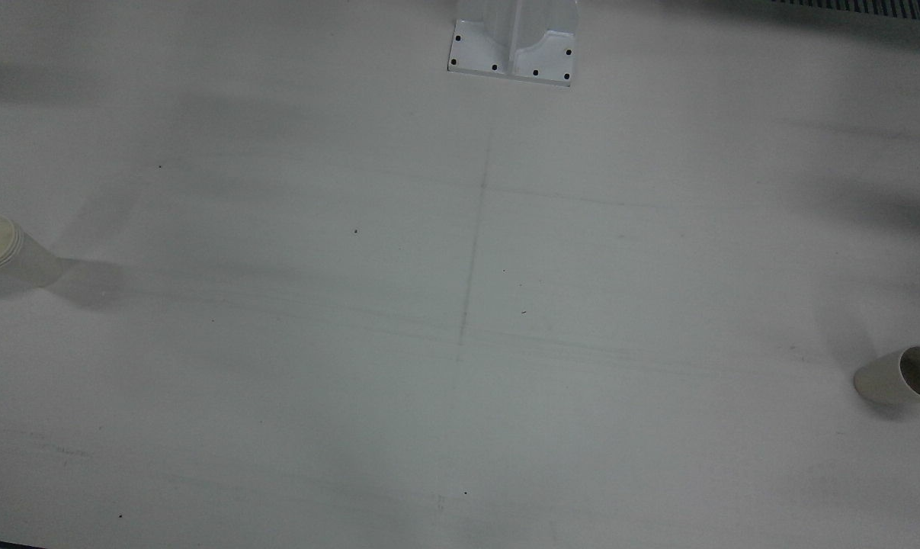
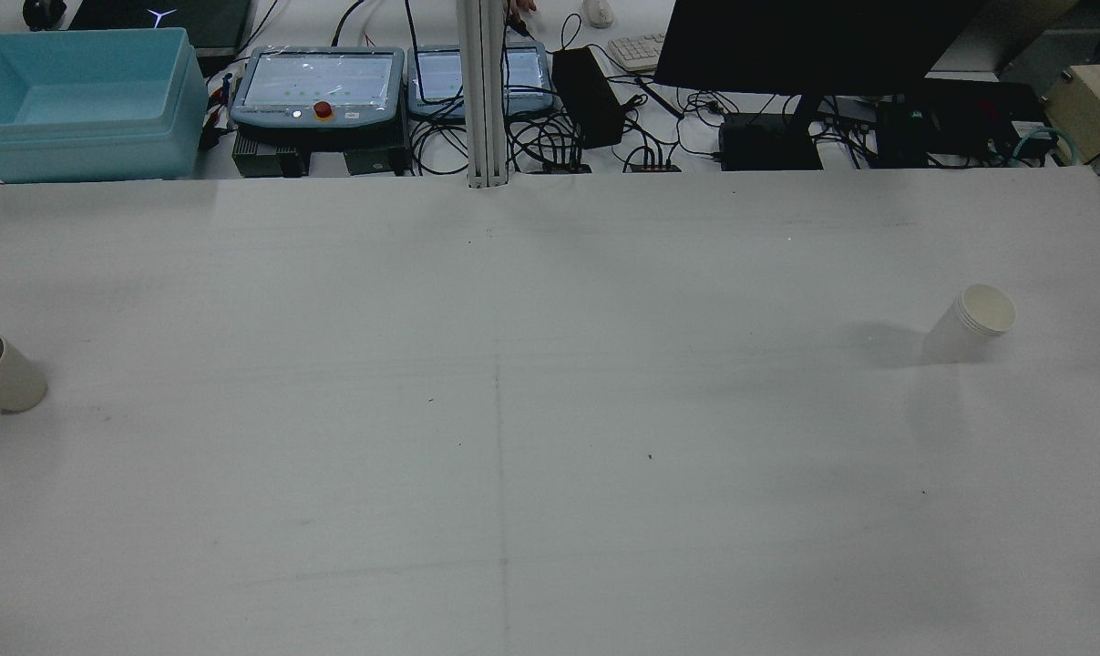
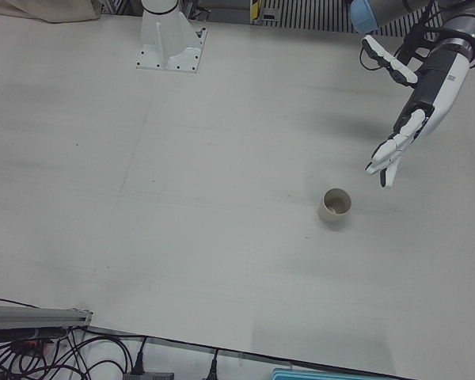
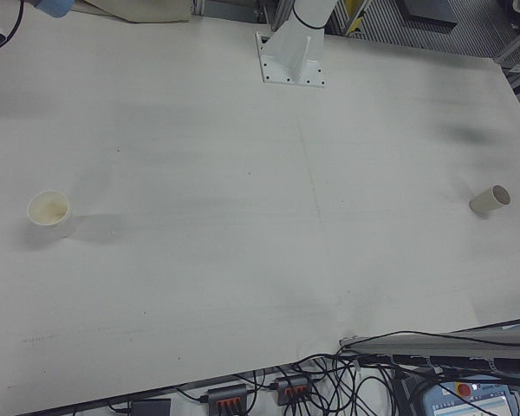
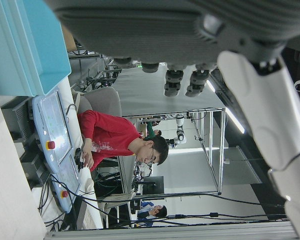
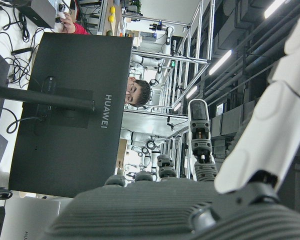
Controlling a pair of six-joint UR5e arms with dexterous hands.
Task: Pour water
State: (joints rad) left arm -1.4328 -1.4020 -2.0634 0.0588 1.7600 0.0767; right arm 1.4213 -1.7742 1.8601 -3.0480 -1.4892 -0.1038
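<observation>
1. Since neither cup is held, we judge the task to be at its very start: reaching comes first and pouring is not yet begun.
2. Our left hand (image 3: 402, 119) hangs in the air with fingers spread and nothing in it, above and beside the tan cup (image 3: 334, 206), near it but not touching.
3. Our right hand (image 6: 250, 130) shows only in its own camera, raised and facing the monitor (image 6: 70, 115); its fingers look extended and apart with nothing between them, so we read it as released.
4. That tan cup stands upright on the white table (image 2: 550, 510), on the left arm's half near the edge; it is a plain tapered paper-like cup with a dull, darker inside. Whether it holds water we cannot tell.
5. The white cup (image 2: 973, 321) stands upright well apart on the right arm's half, also near the table's edge. It shows fine ridges under the rim, which could mean stacked cups or a ribbed lip, and a pale cream inside.
6. Both cups look light and thin-walled, so we expect them to tip or crush easily under a hard squeeze.
7. Which cup is the source we cannot say from these views.
8. Next, we think the left hand must come down beside the tan cup, wrap its wall gently and keep it level, then carry it across the wide gap toward the other cup.
9. The table surface is matte and smooth, with faint seam lines and no visible spills.
</observation>
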